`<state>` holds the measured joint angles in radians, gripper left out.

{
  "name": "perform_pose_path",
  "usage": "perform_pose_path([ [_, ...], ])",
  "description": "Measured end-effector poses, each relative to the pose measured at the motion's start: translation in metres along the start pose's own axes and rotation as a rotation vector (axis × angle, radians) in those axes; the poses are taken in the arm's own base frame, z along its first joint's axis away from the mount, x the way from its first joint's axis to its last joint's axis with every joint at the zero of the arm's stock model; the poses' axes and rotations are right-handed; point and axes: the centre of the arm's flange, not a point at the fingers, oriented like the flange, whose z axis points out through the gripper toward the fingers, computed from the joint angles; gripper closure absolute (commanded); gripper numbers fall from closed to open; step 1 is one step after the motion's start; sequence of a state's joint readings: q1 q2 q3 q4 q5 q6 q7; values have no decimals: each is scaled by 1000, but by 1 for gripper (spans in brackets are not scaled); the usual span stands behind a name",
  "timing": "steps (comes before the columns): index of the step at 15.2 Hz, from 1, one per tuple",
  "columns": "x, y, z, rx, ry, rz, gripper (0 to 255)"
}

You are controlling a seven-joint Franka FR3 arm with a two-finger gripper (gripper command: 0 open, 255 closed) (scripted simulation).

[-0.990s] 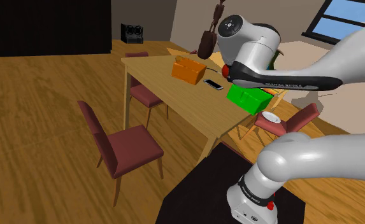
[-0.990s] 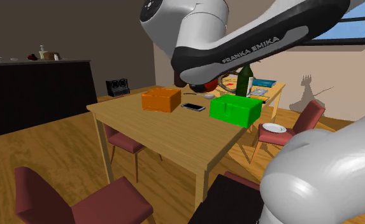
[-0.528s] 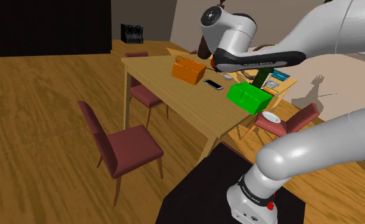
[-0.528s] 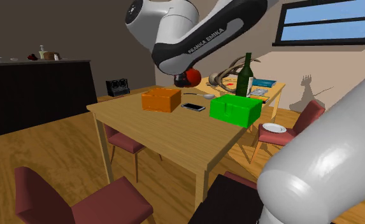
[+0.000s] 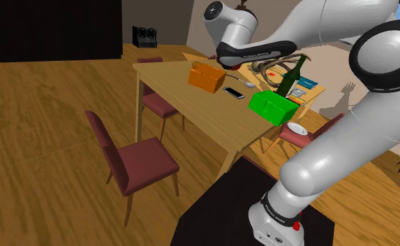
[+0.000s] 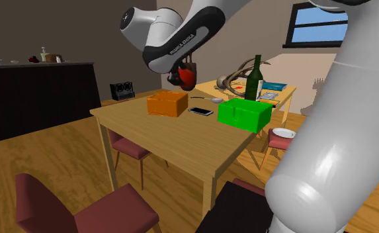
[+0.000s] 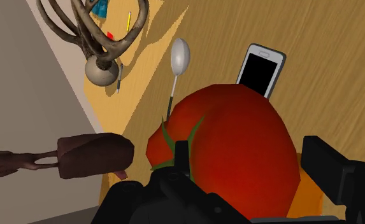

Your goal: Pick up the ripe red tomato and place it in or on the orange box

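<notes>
The claw [image 7: 254, 168] is clenched on the red tomato [image 7: 238, 149], holding it in the air over the bench [image 6: 155, 136]. In the second exterior view the tomato hangs at about one o'clock from the orange box [image 6: 167, 104], just above its far corner. A green box [image 6: 245, 114] sits at the orange box's three o'clock, with a black phone [image 7: 260, 69] flat between them. A spoon [image 7: 178, 60] lies just beyond the phone, and antlers [image 7: 104, 32] farther off.

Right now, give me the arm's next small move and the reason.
Probably ease the gripper down toward the orange box before releasing: it is shut on the red tomato, which hangs just above the box's far corner, and the wrist view shows orange just beneath the tomato.
</notes>
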<state>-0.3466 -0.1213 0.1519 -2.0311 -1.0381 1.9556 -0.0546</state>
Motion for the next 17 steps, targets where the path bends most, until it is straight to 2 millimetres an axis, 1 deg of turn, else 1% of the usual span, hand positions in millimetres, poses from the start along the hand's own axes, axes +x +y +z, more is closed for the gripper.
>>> perform_pose_path([
  [1, 9, 4, 6, 0, 0, 0, 255],
  [3, 32, 20, 10, 0, 0, 0, 255],
  [4, 42, 22, 16, 0, 0, 0, 255],
  [6, 64, 36, 24, 0, 0, 0, 255],
  [9, 100, 51, 38, 0, 0, 0, 255],
  [10, 108, 55, 42, 0, 0, 0, 255],
  [11, 123, 63, 44, 0, 0, 0, 255],
  [12, 135, 70, 50, 0, 1, 0, 255],
  [13, 145, 74, 54, 0, 0, 0, 255],
  [15, 152, 69, 62, 0, 0, 0, 255],
  [17, 154, 60, 68, 0, -1, 0, 255],
])
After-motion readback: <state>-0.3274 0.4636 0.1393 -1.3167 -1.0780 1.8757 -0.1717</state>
